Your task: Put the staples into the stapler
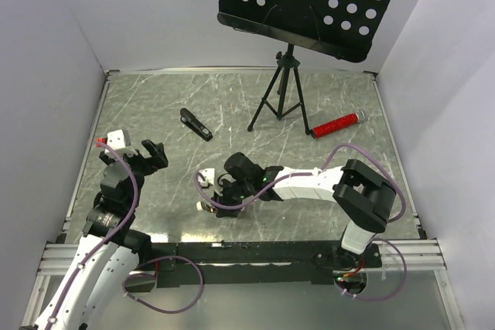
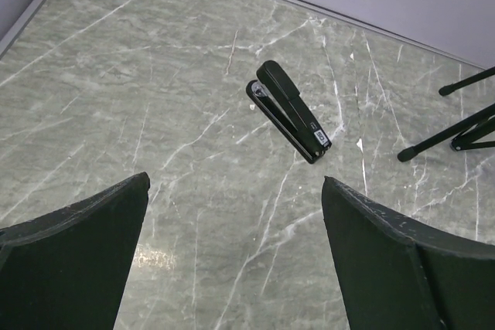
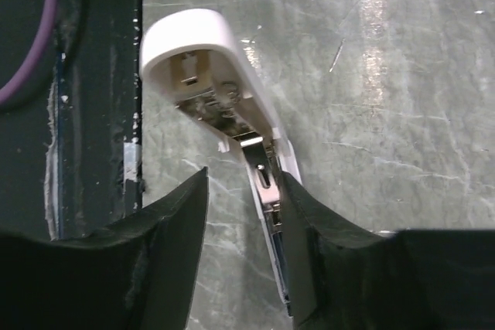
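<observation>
A white stapler (image 3: 201,52) lies near the table's front edge with its lid swung open, showing the metal channel inside; it also shows in the top view (image 1: 207,176). My right gripper (image 3: 244,175) straddles the stapler's metal channel. Its right finger (image 3: 309,222) rests against the stapler's side, while the left finger (image 3: 178,222) stands a gap away. In the top view the right gripper (image 1: 220,197) hangs low over it. My left gripper (image 2: 236,182) is open and empty above bare table, at the left (image 1: 155,152). The staples are out of view.
A black stapler (image 2: 290,110) lies shut further back, left of centre (image 1: 196,124). A music stand's tripod (image 1: 282,94) stands at the back with a red cylinder (image 1: 335,124) to its right. The white wrist mount of my left gripper is at the left edge. The black front rail (image 3: 85,98) runs beside the white stapler.
</observation>
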Robot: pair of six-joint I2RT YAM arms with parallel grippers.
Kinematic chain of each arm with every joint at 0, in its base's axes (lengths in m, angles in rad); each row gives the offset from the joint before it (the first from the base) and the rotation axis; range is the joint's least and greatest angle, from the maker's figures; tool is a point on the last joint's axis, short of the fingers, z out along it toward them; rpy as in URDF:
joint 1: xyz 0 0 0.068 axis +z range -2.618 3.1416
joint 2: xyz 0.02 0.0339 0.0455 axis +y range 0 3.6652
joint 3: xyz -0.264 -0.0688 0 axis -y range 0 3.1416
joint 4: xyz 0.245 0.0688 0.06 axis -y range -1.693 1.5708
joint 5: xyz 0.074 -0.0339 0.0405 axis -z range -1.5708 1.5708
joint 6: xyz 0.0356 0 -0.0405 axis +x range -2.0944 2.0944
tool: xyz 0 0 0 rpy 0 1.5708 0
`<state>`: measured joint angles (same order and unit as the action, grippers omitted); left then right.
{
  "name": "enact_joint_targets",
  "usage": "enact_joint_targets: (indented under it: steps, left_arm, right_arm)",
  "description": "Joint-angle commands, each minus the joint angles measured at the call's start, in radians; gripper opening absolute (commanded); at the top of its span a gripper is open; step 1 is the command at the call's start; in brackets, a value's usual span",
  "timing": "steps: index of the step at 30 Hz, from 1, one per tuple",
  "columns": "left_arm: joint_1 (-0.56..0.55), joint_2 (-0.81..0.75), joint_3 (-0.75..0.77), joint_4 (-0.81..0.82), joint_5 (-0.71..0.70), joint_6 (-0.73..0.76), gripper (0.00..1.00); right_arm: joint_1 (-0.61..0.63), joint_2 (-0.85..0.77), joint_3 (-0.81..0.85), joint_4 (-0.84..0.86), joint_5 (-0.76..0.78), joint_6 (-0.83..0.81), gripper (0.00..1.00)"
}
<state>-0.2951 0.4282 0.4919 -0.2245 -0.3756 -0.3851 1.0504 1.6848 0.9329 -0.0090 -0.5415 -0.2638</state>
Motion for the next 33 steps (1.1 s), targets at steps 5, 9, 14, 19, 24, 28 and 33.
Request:
enact_joint_targets:
  steps: [5, 9, 14, 19, 24, 28, 33]
  left_arm:
    - [0.005, 0.001, -0.006, 0.079, 0.017, 0.032, 0.97]
    - [0.004, 0.004, -0.009, 0.088, 0.023, 0.038, 0.97]
    - [0.004, 0.004, -0.012, 0.091, 0.032, 0.04, 0.97]
    - [0.002, 0.001, -0.012, 0.094, 0.03, 0.04, 0.97]
    - [0.002, -0.003, -0.012, 0.096, 0.024, 0.038, 0.97]
    - [-0.001, -0.009, -0.01, 0.09, 0.011, 0.034, 0.97]
    - [-0.006, -0.019, -0.009, 0.082, -0.009, 0.028, 0.97]
  right_arm:
    - [0.017, 0.052, 0.083, 0.038, 0.014, -0.052, 0.36]
    - [0.026, 0.078, 0.106, 0.018, 0.014, -0.061, 0.3]
    - [0.03, 0.085, 0.113, 0.014, 0.028, -0.064, 0.15]
    - [0.036, 0.066, 0.1, 0.026, 0.074, -0.028, 0.08]
    - [0.036, 0.03, 0.057, 0.141, 0.167, 0.037, 0.0]
    - [0.034, 0.033, 0.038, 0.248, 0.262, 0.113, 0.0]
    - [0.028, 0.079, 0.061, 0.381, 0.415, 0.185, 0.0]
